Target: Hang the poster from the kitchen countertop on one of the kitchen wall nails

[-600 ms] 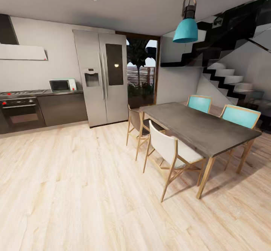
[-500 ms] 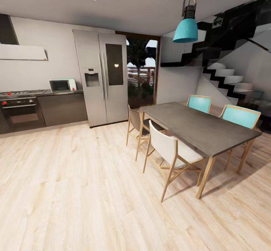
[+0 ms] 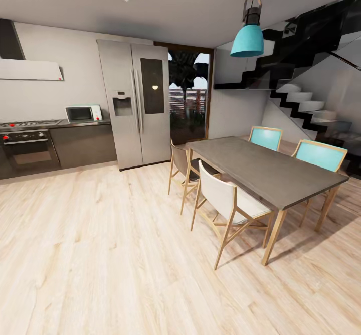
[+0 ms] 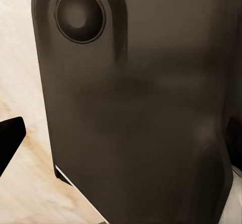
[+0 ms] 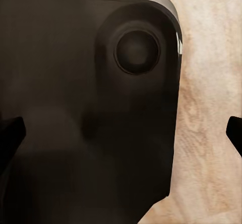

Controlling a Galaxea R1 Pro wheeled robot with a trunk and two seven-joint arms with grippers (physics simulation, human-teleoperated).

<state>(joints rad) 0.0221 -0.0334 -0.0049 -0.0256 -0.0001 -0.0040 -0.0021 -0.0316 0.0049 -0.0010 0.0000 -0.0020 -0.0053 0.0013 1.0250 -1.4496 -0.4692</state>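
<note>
Ahead, the head view takes in an open kitchen and dining room with a pale wood-plank floor [image 3: 100, 255]. Far left, a dark counter [image 3: 82, 123] runs along the back wall, carrying a small pale-green microwave [image 3: 83, 113] and, further left, a gas hob [image 3: 27, 124] over a built-in oven [image 3: 27, 154]. A white extractor hood [image 3: 30, 69] hangs above the hob. Just right of the counter stands a tall steel double-door fridge [image 3: 135, 104], and right of that a dark glazed door [image 3: 188, 94] opens onto greenery.

On the right, nearer, a matte grey dining table [image 3: 265, 169] on wooden legs stands with four chairs: a white one [image 3: 225, 204] on the near left side, a grey one [image 3: 183, 167] beyond it, and two turquoise ones [image 3: 318, 155] on the far side. A turquoise pendant lamp [image 3: 247, 39] hangs above the table, and a black-and-white staircase [image 3: 301, 99] climbs at far right.

The poster cannot be made out anywhere on the stretch of counter in view.

Each wrist view looks at a dark rounded robot body panel [image 4: 141, 113] close up, with wood floor behind. A dark fingertip of the left gripper [image 4: 10, 138] shows at the picture's edge, and two dark tips of the right gripper [image 5: 121, 133] at opposite edges; how far either is open, I cannot tell. Nothing is seen held.
</note>
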